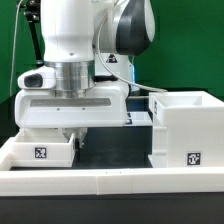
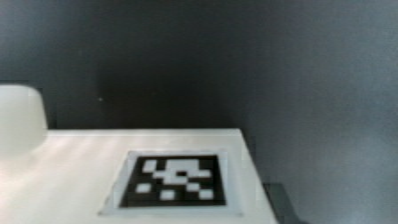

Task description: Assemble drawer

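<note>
Green backdrop (image 1: pixel 15 40), black counter (image 1: pixel 115 150), border wall (image 1: pixel 110 182) along its near edge. Housing (image 1: pixel 185 125) at the exterior view's right edge; tray (image 1: pixel 42 152) by the opposite near corner, under the gripper (image 1: pixel 76 135). Jaws partly hidden behind the tray: nearly closed.

Arm (image 1: pixel 70 35) vertical, wrist straight, claw (image 1: pixel 76 134) pointing down over the small tray (image 1: pixel 40 152), at its end toward the exterior view's right. One finger (image 2: pixel 18 120) shows in wrist view; jaws nearly closed.

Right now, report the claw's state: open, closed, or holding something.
Claw: nearly closed. It sits low at the edge of the small tray, but neither view shows both fingertips clearly.
</note>
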### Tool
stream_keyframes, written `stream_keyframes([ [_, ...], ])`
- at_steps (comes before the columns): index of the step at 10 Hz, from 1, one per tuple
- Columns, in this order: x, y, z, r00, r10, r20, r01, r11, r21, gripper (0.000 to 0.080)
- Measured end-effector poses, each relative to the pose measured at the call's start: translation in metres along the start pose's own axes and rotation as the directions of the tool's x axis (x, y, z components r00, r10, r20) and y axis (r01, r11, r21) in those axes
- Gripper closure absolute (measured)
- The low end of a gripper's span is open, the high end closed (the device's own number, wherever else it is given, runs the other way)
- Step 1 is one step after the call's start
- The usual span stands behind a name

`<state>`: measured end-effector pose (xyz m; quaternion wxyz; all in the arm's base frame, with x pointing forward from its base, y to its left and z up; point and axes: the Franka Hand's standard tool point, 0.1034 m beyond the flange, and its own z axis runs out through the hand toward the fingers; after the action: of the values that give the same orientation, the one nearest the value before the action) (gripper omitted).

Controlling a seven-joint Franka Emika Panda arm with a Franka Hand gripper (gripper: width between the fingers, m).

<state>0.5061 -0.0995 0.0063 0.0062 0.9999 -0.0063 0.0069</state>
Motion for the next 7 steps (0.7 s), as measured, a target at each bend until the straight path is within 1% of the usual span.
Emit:
stream_keyframes([
  [5, -0.001, -0.001, -0.001, 1.000, 0.000, 0.003, 0.000, 1.000, 0.002, 0.0758],
  [6, 0.000, -0.007, -0.006, 1.000, -0.009, 0.008, 0.009, 1.000, 0.010, 0.0758],
  [7, 0.004, -0.017, -0.016, 1.000, -0.025, -0.003, 0.025, 1.000, 0.014, 0.0757],
])
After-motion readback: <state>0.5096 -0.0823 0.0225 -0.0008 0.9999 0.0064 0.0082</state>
